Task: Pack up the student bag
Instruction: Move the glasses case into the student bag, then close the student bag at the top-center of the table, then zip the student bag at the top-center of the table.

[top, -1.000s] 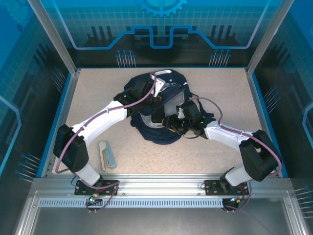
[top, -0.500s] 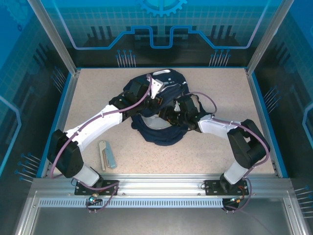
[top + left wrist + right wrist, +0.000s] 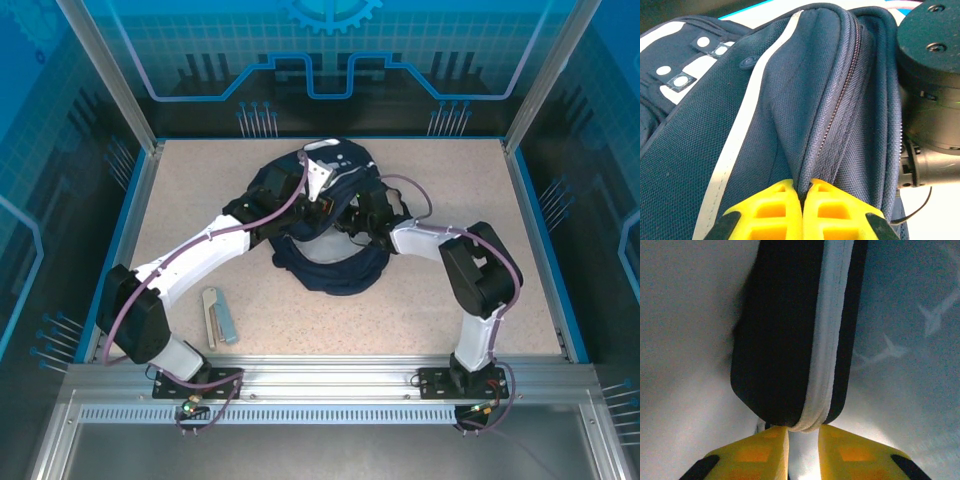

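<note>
Top external view, left side first: the left gripper [image 3: 803, 192] stays clenched on a fold beside the zip of the large dark navy fabric student bag [image 3: 330, 275] at mid-table, propping its mouth open. Rightwards, the right gripper [image 3: 802, 429] has swung into that mouth, fingers narrowing at a black, pale-banded case [image 3: 780, 340]; gripped or released, I cannot tell. Packing looks underway. A small flat grey-blue object [image 3: 219, 316] waits on the speckled table [image 3: 420, 320]; the crowded arms may hinder
</note>
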Robot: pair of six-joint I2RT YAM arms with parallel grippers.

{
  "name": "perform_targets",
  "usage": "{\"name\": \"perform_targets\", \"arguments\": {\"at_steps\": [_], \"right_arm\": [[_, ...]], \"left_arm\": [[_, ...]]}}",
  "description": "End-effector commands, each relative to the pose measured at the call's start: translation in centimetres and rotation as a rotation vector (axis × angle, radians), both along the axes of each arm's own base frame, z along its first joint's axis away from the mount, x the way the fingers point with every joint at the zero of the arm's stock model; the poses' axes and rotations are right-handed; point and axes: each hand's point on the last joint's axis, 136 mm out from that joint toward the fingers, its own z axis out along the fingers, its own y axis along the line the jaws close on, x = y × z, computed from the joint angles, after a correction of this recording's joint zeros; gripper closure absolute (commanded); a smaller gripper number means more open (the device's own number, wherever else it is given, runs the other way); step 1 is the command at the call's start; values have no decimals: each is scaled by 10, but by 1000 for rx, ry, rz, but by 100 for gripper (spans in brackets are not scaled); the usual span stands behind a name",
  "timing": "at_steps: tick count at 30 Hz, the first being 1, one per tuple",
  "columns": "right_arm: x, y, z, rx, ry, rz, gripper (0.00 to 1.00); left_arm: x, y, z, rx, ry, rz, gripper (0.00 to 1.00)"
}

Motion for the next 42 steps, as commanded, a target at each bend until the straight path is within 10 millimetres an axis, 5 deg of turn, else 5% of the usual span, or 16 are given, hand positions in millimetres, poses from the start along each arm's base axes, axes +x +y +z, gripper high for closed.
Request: {"name": "perform_targets", "arguments": {"at_steps": [1,4,10,17,22,24,27,30,37,42], "right_arm": [[30,-12,-5,53,15,-95,81],[27,-15,1,82,5,-85,77],[-17,-48,13,12,-6,-37,57],[-103,-129,-26,-251,159,-103,45],[-139,-182,-24,-421,211,-183,40],[-145,-191,-12,-462,193,-185,35],[-145,-192,8,-493,156,-154,28],[-143,-185,23,-519,133,-101,20],[-135,-156,37,-554,99,-4,11],[-132,-131,41,-577,73,48,8]], "left_arm": [[-5,-25,58,-188,-96,-74,100],[1,-26,54,-188,-82,-57,100],[9,-37,36,-191,-29,-66,100],[17,-60,24,-223,14,-97,100],[28,-70,14,-241,73,-73,100],[32,-69,9,-236,108,-36,75],[35,-52,3,-220,160,64,45],[33,-20,-5,-244,237,189,32],[10,75,-40,-403,449,513,27],[-7,107,-72,-505,564,628,28]]}}
